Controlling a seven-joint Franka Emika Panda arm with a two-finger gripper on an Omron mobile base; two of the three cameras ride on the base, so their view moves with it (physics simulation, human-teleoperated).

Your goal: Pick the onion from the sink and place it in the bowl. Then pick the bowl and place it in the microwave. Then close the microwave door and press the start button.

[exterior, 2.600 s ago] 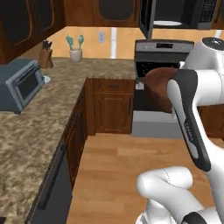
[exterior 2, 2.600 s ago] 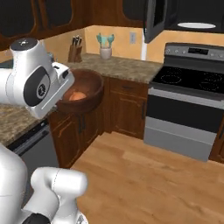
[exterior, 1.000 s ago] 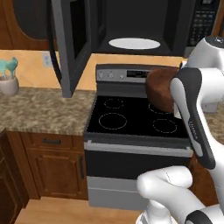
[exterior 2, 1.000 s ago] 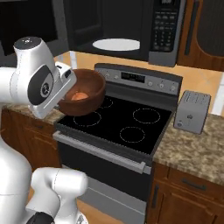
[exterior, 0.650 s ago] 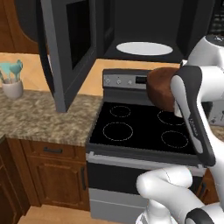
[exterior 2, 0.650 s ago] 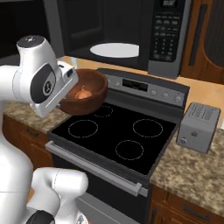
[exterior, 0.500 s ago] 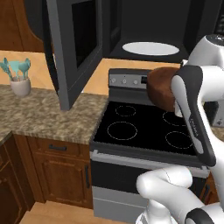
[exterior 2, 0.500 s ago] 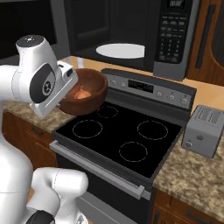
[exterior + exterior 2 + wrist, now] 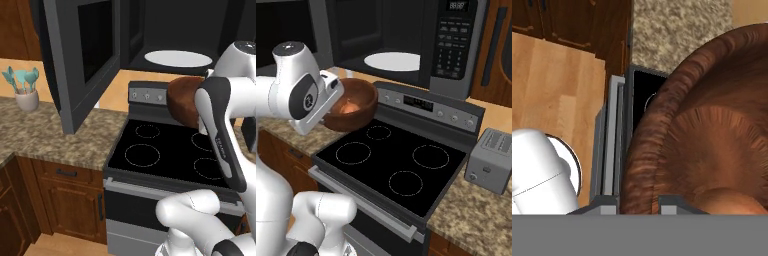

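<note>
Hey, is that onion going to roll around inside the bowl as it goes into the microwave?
Probably: the onion is round and lies loose on the curved floor of the bowl, so tilting should shift it. The deep walls likely keep it in.

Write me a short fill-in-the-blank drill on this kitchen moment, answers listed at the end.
1. The onion lies inside the ____.
2. The gripper holds the bowl above the ____.
3. The microwave door stands ____.
4. A round white ____ sits inside the microwave.

Answers: bowl; stove; open; plate

bowl (image 9: 353,102): brown wood grain, matt | stove top (image 9: 393,167): glossy blk glass | counter (image 9: 45,132): speckled stone
</note>
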